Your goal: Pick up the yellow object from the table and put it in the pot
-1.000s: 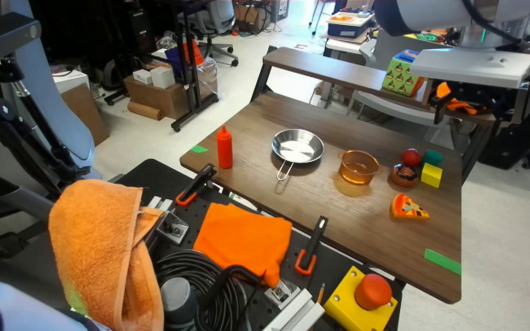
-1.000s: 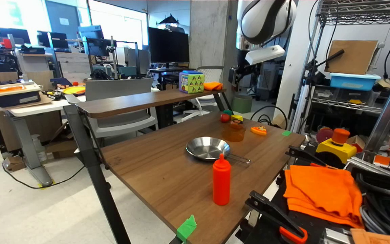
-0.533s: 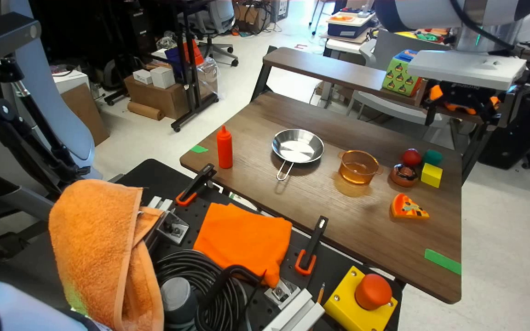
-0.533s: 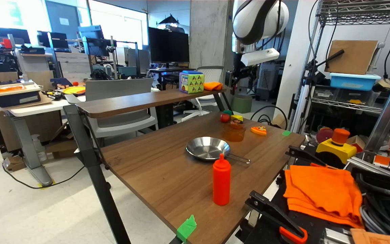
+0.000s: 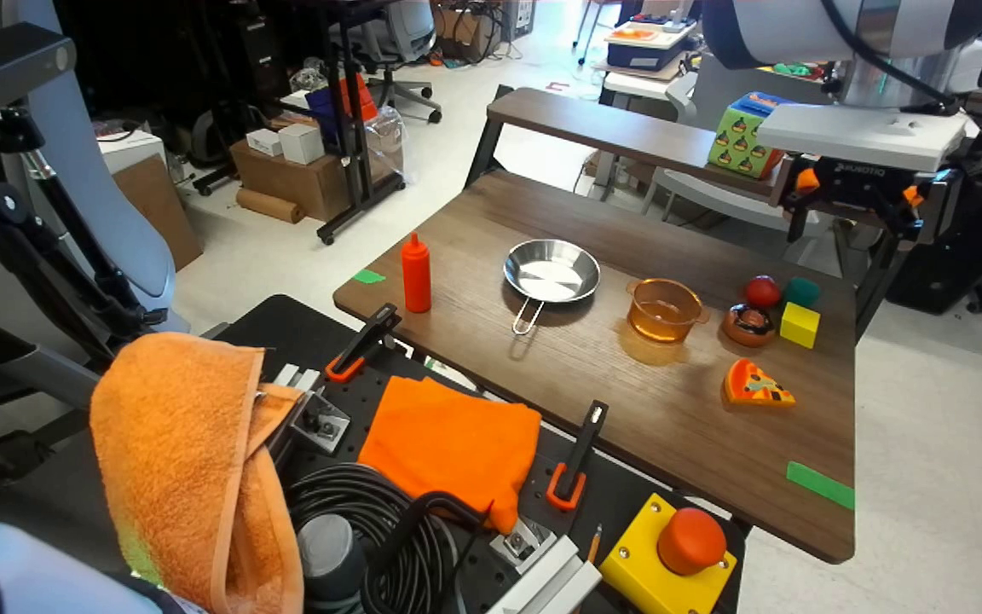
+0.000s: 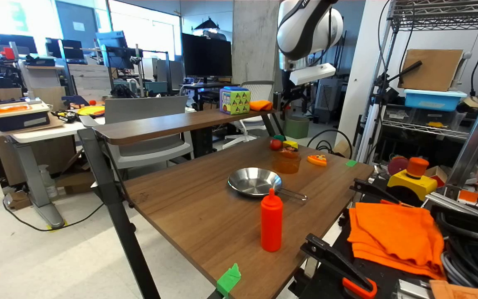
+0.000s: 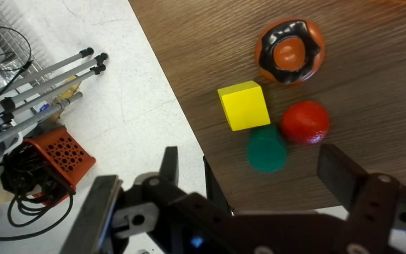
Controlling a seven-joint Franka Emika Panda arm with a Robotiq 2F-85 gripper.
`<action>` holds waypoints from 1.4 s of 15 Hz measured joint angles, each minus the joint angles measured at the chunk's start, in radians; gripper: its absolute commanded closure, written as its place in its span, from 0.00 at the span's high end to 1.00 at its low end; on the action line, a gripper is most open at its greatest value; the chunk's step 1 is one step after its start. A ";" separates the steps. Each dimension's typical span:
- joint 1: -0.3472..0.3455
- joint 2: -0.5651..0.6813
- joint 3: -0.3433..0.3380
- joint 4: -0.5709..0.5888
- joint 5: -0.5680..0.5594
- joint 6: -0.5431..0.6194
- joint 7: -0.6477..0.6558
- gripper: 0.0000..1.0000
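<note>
Spread wide, the gripper (image 7: pixel 249 160) hangs raised above the table (image 5: pixel 670 418), its two fingers (image 7: pixel 170 164) well apart, holding nothing and touching nothing. In the wrist view one finger shows against the pale floor (image 7: pixel 136 88), the other against the table, and the green cylinder (image 7: pixel 267 153) appears in the gap, lower down. Right beside that cylinder, close to the table's edge, sits the yellow block (image 7: pixel 246 107); whether they touch cannot be told. Counted, eight separate things stand on the table, one of each: the yellow block, the green cylinder, a red ball (image 7: pixel 306 121), a doughnut-shaped piece (image 7: pixel 289 53), an orange pizza-slice wedge (image 5: pixel 755 390), an amber pot (image 5: pixel 660 328), a silver pan (image 5: pixel 552 277) and a red squeeze bottle (image 5: pixel 416 277), upright. The doughnut-shaped piece lies between block and pot. Two strips of green tape (image 5: pixel 821 486) mark opposite ends of the table. Beside its near edge in an exterior view are two black-and-orange clamps (image 5: pixel 586 435). One patterned box (image 6: pixel 235 101) rests on the raised shelf (image 6: pixel 160 124).
</note>
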 measured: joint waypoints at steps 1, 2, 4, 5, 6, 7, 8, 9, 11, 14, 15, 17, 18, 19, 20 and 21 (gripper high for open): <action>0.000 0.011 -0.002 0.014 -0.002 -0.008 0.000 1.00; 0.000 0.025 -0.004 0.032 -0.002 -0.028 -0.001 1.00; -0.003 0.058 -0.004 0.075 -0.002 -0.073 -0.018 1.00; -0.005 0.072 -0.003 0.094 -0.002 -0.087 -0.032 1.00; -0.007 0.085 -0.003 0.111 -0.002 -0.097 -0.046 1.00; -0.009 0.095 -0.002 0.126 -0.002 -0.106 -0.061 1.00; -0.010 0.103 -0.002 0.139 -0.002 -0.113 -0.068 1.00; -0.011 0.112 -0.004 0.154 -0.003 -0.124 -0.067 1.00; -0.010 0.134 -0.008 0.192 -0.006 -0.155 -0.064 1.00; -0.013 0.165 -0.006 0.242 -0.005 -0.199 -0.082 1.00; -0.017 0.173 -0.002 0.255 -0.005 -0.205 -0.096 1.00; -0.028 0.179 0.010 0.272 -0.005 -0.207 -0.136 1.00; -0.039 0.178 0.024 0.275 -0.002 -0.192 -0.180 1.00; -0.054 0.176 0.041 0.275 0.000 -0.175 -0.226 1.00; -0.068 0.175 0.056 0.275 0.001 -0.154 -0.268 1.00; -0.079 0.174 0.068 0.275 0.001 -0.138 -0.301 1.00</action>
